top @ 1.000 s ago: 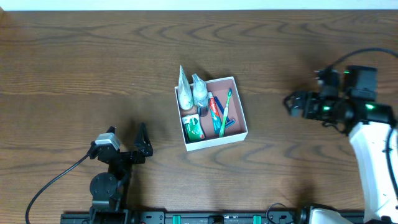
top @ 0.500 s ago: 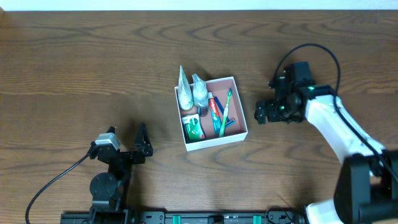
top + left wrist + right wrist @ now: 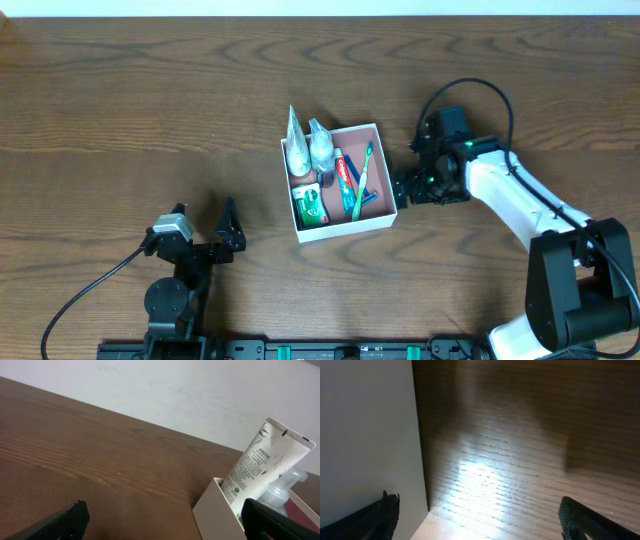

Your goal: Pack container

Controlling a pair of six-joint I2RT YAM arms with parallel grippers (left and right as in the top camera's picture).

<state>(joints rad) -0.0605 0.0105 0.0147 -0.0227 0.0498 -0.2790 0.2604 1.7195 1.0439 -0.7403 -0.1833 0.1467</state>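
Seemingly the packing is close to done. From above, the left claw (image 3: 230,229) sits low on the left of the bench (image 3: 120,90), jaws spread wide and holding nothing, well apart from the box (image 3: 345,229). The box lies at mid-bench. In it, going across, a white tube (image 3: 296,150) and a clear bottle (image 3: 321,146) stand at the far-left corner and a green pack (image 3: 311,206) sits at the near-left one. Next come a toothpaste (image 3: 345,172) and a green toothbrush (image 3: 363,175), lying lengthwise. No loose toiletry shows on the bench in any view, so I judge that little or nothing is left to put in. No lid is in sight, and I cannot tell whether the box has yet to be shut or shifted. The right claw (image 3: 403,188) is just beside the box's right wall, jaws also wide open and empty; from above I cannot tell if it touches the wall.

The left wrist view adds what the overhead cannot: the tube stands tilted against the box's wall and rises well over the rim, with the bottle's top behind it, and its print reads Pantene. None of the flat items show there. The right wrist view gives only the box's white outer wall filling its left side and bare bench with a bright glare to the right. Its fingers (image 3: 382,512) are spread at the lower corners with nothing gripped, and the contents are hidden from it
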